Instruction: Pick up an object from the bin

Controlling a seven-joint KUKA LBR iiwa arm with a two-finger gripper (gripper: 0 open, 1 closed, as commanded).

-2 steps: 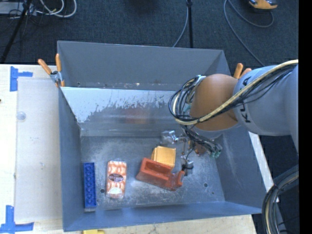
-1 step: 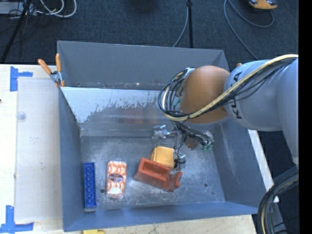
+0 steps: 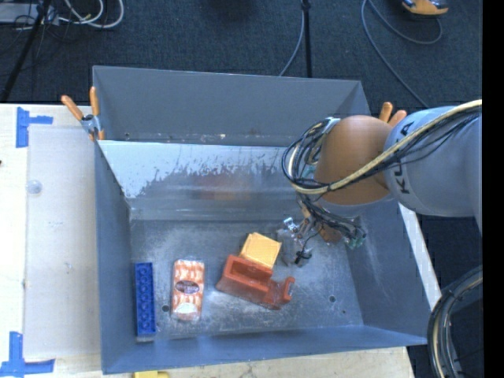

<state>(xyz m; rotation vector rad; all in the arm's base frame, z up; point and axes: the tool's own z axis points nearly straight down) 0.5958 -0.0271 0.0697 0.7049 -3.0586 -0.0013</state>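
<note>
Grey metal bin (image 3: pixel 236 124), sloped walls. Its floor is dull and speckled w/ pale scuffs, thickest along the back wall. Beyond the bin is dark floor (image 3: pixel 197 22) w/ loose cables (image 3: pixel 303 30) trailing across it.

Landmark is the yellow block (image 3: pixel 261 250), a small cube-ish piece near mid-floor:
- Touching its lower-left side and running below it: a red-brown plastic bracket-like piece (image 3: pixel 248 280), lying flat.
- Further left of the block, apart from the bracket: a small wrapped packet (image 3: pixel 188 288), orange-and-white pattern w/ a dark oval label.
- Left again, near the bin's left wall: a long blue studded brick (image 3: pixel 144 299), lying lengthwise.

Arm (image 3: pixel 441 164) comes in over the bin's right rim. Its orange cover (image 3: pixel 354 160) is ringed by looped cables, and the wrist is bent downward. Gripper (image 3: pixel 302 246) hangs low over the floor just right of the yellow block, v. close to its right edge. Contact unclear. Can't tell whether the gripper is apart or together. Nothing seen held in it.
</note>
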